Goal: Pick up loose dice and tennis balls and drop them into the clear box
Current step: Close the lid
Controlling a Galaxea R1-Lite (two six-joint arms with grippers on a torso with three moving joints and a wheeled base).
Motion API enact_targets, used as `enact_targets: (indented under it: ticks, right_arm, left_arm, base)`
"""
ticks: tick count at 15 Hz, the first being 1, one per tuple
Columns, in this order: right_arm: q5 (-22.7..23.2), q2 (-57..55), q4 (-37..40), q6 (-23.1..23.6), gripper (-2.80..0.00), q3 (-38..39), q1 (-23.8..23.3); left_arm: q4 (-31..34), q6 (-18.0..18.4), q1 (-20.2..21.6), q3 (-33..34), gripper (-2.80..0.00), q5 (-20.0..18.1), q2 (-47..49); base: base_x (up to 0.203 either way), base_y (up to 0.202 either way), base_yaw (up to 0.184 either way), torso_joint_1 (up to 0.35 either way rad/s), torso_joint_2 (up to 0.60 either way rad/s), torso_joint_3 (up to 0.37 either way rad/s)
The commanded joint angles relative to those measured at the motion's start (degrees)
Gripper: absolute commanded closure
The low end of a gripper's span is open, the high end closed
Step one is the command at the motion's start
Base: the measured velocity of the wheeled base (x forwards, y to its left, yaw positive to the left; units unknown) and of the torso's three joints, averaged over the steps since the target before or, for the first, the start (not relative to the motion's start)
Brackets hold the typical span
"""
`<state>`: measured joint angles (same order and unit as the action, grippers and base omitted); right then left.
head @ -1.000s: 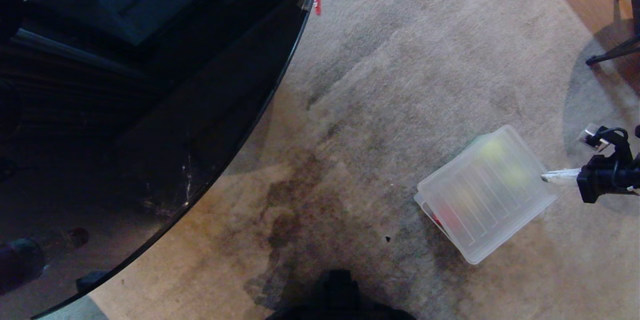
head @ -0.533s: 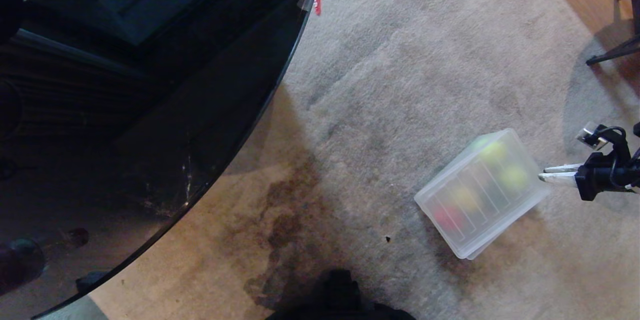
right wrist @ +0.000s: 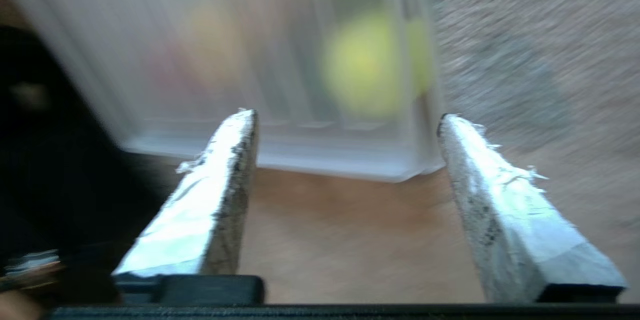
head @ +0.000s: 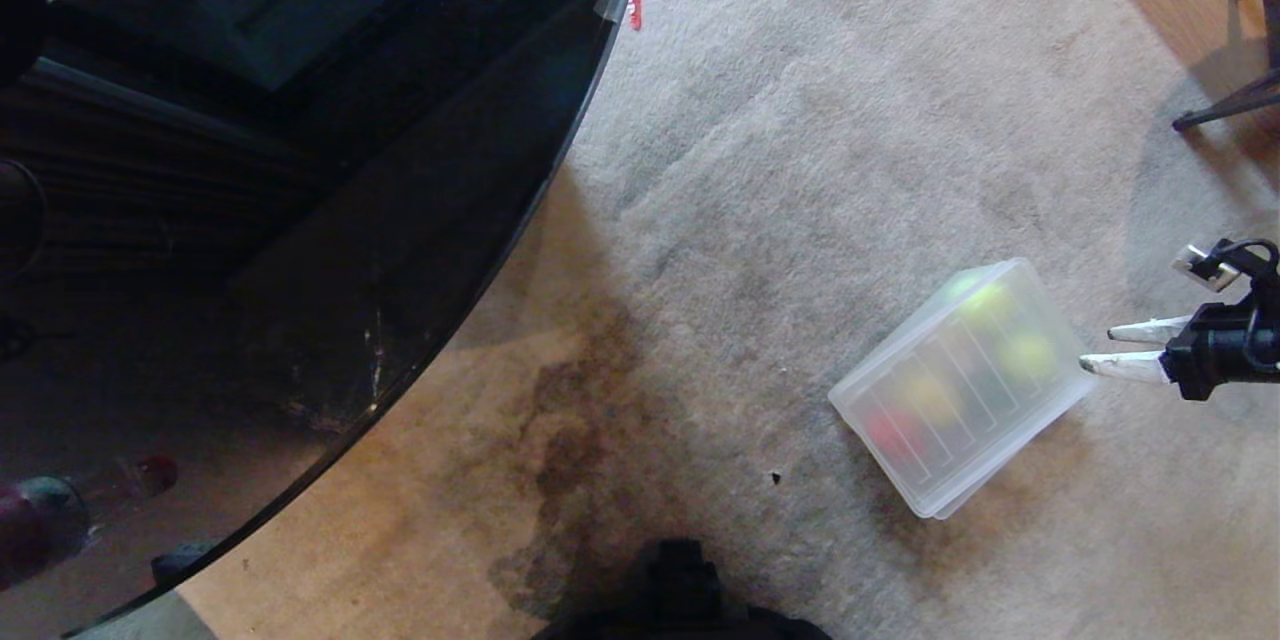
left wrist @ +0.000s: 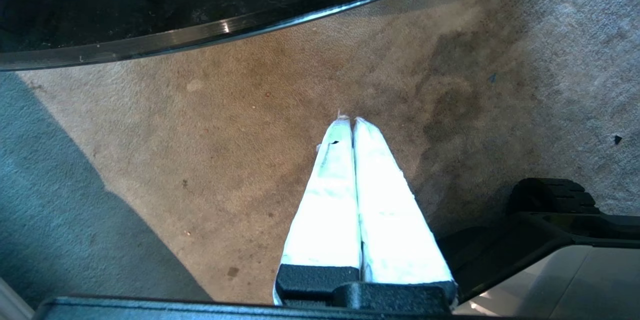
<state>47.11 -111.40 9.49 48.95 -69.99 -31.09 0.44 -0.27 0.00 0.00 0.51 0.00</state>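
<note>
Head view: clear box closed on the carpet, right claw spread beside it

Head view: clear box (head: 962,388) flat on the carpet (head: 780,180), lid (head: 975,375) seated on top, set at a slant toward the right of the picture. Just off its right-hand corner, right claw (head: 1095,347), fingers parted, tips close to the box wall but apart from it, holding nothing. Seen through the frosted plastic: two tennis balls (head: 1027,356) at the end nearest the claw, a yellow die (head: 930,398) mid-box, a red die (head: 890,432) at the far end. Other dice not made out.

Against a second ago: lid then tilted and offset over the tub with the claw pinched shut at its edge; now lying square on the box, claw let go and opened wide.

Right wrist view: same box corner (right wrist: 400,160) between the two spread fingertips (right wrist: 235,160), blurred, one yellow-green ball glowing through the wall.

Box translucent, rounded at the corners, lid ribbed in long parallel lines. Carpet short-piled, grey-beige, darkly stained near the robot's base. Round black glossy desk (head: 300,220) filling the left.

Left wrist view: left claw (left wrist: 347,121) closed, white taped fingers pressed together, hanging over stained carpet by the desk's edge, empty.
</note>
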Motion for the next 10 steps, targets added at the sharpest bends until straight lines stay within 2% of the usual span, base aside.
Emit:
enact_targets:
  ticks: [1,3,4,8,10]
  right_arm:
    - [0.5,4.29,3.69,-1.89,-2.8,1.29,0.0]
    - [0.7,6.63,5.27,-6.35,-2.8,5.48,0.21]
    - [0.71,7.34,5.46,-8.84,0.0,6.91,0.51]
    - [0.26,7.06,4.85,-18.78,0.0,8.48,1.73]
    - [0.14,6.57,1.51,-27.08,0.0,7.93,1.66]
  left_arm:
    - [0.0,0.0,0.0,0.0,0.0,0.02,0.0]
    - [0.0,0.0,0.0,0.0,0.0,0.02,0.0]
    - [0.0,0.0,0.0,0.0,0.0,0.02,0.0]
    - [0.0,0.0,0.0,0.0,0.0,0.02,0.0]
    - [0.0,0.0,0.0,0.0,0.0,0.02,0.0]
  base:
    - [0.0,0.0,0.0,0.0,0.0,0.0]
    - [0.0,0.0,0.0,0.0,0.0,0.0]
    - [0.0,0.0,0.0,0.0,0.0,0.0]
    - [0.0,0.0,0.0,0.0,0.0,0.0]
    - [0.0,0.0,0.0,0.0,0.0,0.0]
